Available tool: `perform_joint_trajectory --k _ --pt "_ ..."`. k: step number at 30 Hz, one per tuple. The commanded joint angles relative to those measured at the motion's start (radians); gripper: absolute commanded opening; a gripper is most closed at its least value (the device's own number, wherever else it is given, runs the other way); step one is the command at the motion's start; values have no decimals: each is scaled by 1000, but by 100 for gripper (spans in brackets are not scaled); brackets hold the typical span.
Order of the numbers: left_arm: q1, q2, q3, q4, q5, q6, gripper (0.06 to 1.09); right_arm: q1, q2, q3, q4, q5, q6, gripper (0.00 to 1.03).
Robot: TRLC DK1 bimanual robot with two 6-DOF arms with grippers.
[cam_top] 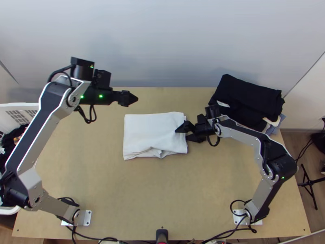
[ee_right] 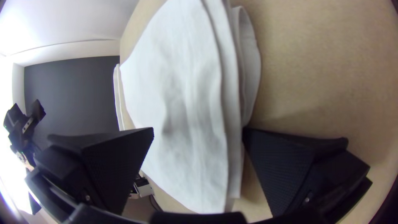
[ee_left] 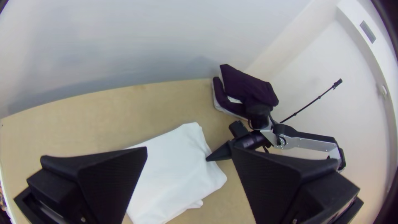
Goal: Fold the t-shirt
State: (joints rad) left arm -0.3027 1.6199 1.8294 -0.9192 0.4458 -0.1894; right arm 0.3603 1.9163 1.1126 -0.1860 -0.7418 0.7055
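Note:
The white t-shirt (cam_top: 152, 132) lies folded into a compact rectangle mid-table, its near edge rumpled with a small bunched fold. My right gripper (cam_top: 185, 133) is at its right edge, one finger over the cloth and the other beside it. In the right wrist view the right gripper (ee_right: 198, 129) stands open, with the shirt's layered edge (ee_right: 232, 83) between its fingers. My left gripper (cam_top: 132, 99) is beyond the shirt's far left corner, apart from it. The left wrist view shows the left gripper (ee_left: 188, 150) open, holding nothing.
Folded dark clothes (cam_top: 248, 99) are stacked at the table's far right corner, near the right arm. A white basket (cam_top: 18, 106) with clothes stands off the left edge. Bare tabletop (cam_top: 150, 195) lies between the shirt and the near edge.

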Motion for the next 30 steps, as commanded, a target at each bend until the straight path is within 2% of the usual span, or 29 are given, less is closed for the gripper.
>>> perform_joint_trajectory --k 1,9,13,14,16,17,18,24,30 --pt "17 -46 -18 -24 -35 1 105 66 58 50 14 15 9 99" --pt "50 -95 -55 -37 -52 5 105 200 125 227 5 27 48 99" --pt "62 -115 -61 -40 -53 8 105 209 127 277 -23 35 51 99" --pt "70 -118 -65 -40 -53 11 105 203 119 293 -55 33 49 90" --pt "77 -127 -74 -40 -53 18 105 187 70 299 -90 33 46 60" --pt "82 -132 -81 -40 -53 19 105 175 35 297 -89 33 43 35" --pt "88 -135 -85 -40 -53 21 105 160 1 300 -89 33 48 2" --pt "106 -152 -114 -33 -53 38 105 74 -224 334 -122 28 89 3" --pt "132 -158 -134 -23 -52 61 105 -72 -353 477 -254 -21 55 3"
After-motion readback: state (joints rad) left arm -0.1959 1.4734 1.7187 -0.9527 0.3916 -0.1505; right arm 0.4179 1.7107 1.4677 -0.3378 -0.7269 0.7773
